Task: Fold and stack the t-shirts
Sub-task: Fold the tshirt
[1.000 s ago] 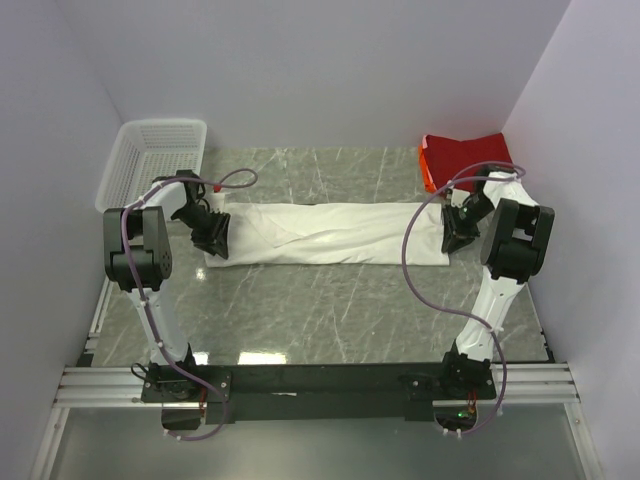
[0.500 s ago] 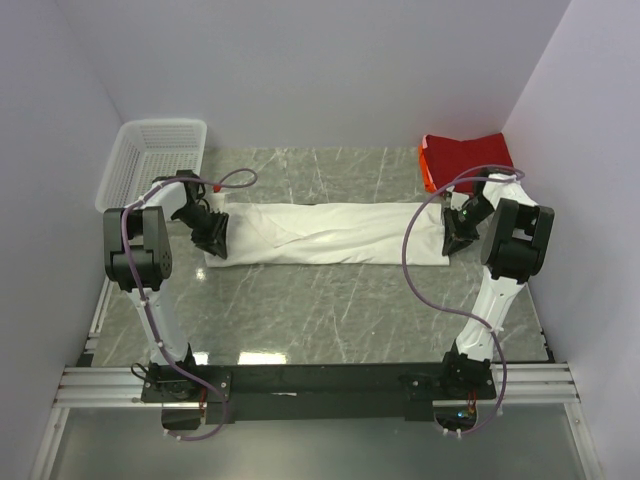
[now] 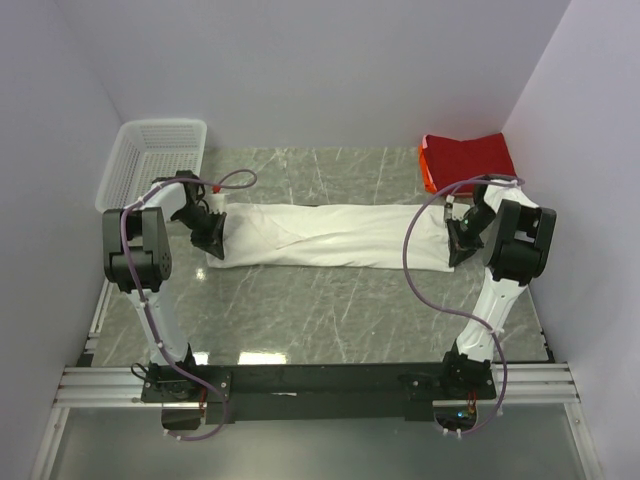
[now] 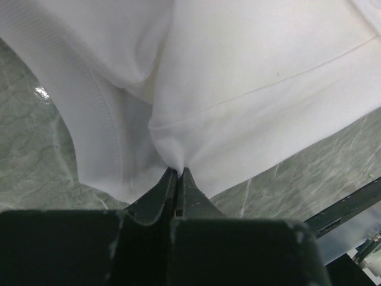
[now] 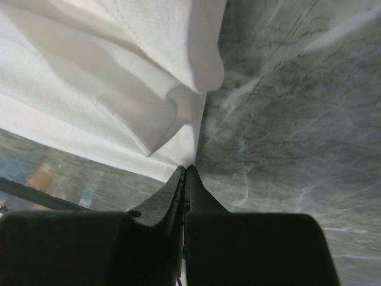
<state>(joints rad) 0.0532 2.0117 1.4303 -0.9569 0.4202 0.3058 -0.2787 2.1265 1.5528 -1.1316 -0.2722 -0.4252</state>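
The white t-shirt (image 3: 330, 235) lies folded into a long band across the middle of the marble table. My left gripper (image 3: 212, 240) is at its left end, shut on a pinch of the white cloth (image 4: 178, 119). At the right end my right gripper (image 3: 457, 243) is shut on the shirt's corner (image 5: 172, 113). The red t-shirt (image 3: 466, 157), folded, rests at the back right corner, apart from both grippers.
A white mesh basket (image 3: 152, 160) stands at the back left by the wall. Pale walls close in the table on three sides. The black frame bar (image 3: 320, 380) with the arm bases runs along the near edge.
Both grippers have shut on the ends of the white t-shirt. The right gripper has shifted slightly toward the near edge, and the band now looks stretched a little longer.
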